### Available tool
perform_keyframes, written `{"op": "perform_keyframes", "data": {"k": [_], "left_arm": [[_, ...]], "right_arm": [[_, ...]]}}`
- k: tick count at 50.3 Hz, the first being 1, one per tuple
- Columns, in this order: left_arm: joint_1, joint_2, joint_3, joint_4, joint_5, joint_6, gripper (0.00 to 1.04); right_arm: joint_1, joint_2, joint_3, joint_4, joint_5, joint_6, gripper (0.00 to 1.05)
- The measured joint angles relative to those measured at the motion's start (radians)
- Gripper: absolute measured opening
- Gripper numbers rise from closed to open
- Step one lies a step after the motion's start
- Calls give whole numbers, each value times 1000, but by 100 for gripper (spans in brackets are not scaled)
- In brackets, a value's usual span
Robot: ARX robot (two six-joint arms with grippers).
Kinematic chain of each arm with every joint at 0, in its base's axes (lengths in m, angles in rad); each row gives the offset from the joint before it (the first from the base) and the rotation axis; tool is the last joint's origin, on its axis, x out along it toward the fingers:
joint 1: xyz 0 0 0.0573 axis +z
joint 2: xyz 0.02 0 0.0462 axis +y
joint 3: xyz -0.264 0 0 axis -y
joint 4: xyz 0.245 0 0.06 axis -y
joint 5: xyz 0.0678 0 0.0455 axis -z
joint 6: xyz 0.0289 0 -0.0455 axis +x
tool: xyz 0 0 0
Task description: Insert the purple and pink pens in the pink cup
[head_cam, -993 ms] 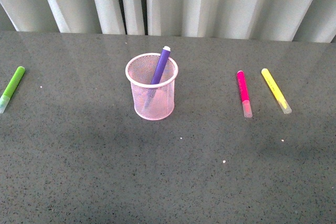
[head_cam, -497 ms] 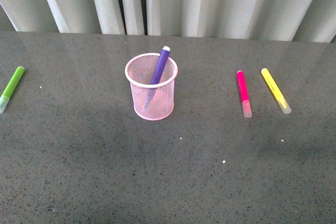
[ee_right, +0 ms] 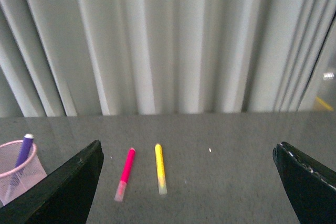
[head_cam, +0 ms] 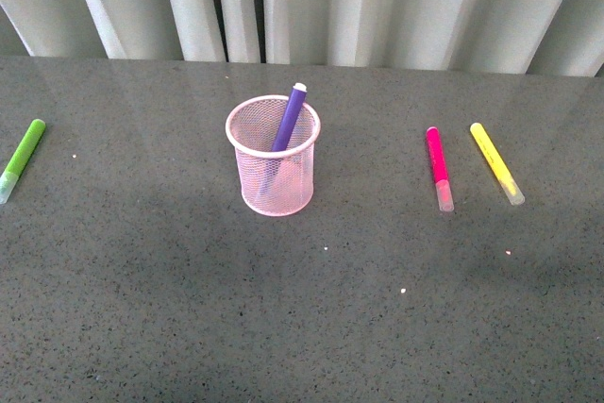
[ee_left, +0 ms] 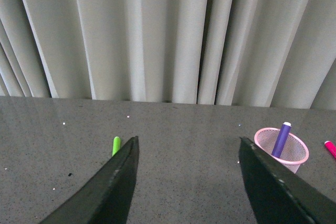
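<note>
In the front view, one cup (head_cam: 283,191) is being shown standing on the surface (head_cam: 330,318). The purple pen (head_cam: 289,118) is leaning inside it, its end poking above the rim. The pink pen (head_cam: 438,165) is lying flat well to the right of the cup, with one yellow marker (head_cam: 496,163) just beyond it and one green marker (head_cam: 21,158) far to the cup's left. Four markers are being counted in all, and no tool is being shown here.

In the left wrist view, the left tool (ee_left: 189,141) is being held wide apart and empty, well short of the cup.

In the right wrist view, the right tool (ee_right: 187,148) is likewise being held agape, gripping nothing. The pink pen is lying between the cup and the yellow marker. It is being judged light, stiff, smooth and apt to roll. A hold across mid-barrel, clear of the pale cap, is being favoured.
</note>
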Motion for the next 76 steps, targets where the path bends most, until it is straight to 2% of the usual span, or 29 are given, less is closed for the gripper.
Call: {"op": "perform_keyframes", "data": {"k": [1,3,5,10,11,16,22,28,41,54,76], "left_arm": [[0,0,0,0,0,0,73],[0,0,0,0,0,0,79],[0,0,0,0,0,0,84],[0,0,0,0,0,0,99],[0,0,0,0,0,0,100],[0,-1,0,0,0,2,98],[0,-1,0,0,0,2,98],[0,-1,0,0,0,2,98],[0,-1,0,0,0,2,98],[0,-1,0,0,0,2,98],[0,-1,0,0,0,2,98]], "right_arm": [[-1,56,36,-78,47,28,98],[-12,139,67,-119,61,51,98],[-32,229,85,-101,58,60,98],[-90,502,138,60,-29,114,98],[-93,533,145,80,-38,121,98],[-101,802,224,236,-71,166,98],[-78,1144,367,313,-63,191,98],[-27,1432,528,315,-29,192,98],[77,1794,809,257,19,165,98],[151,2045,1067,182,26,225,98],[220,2287,1344,107,26,301,98]]}}
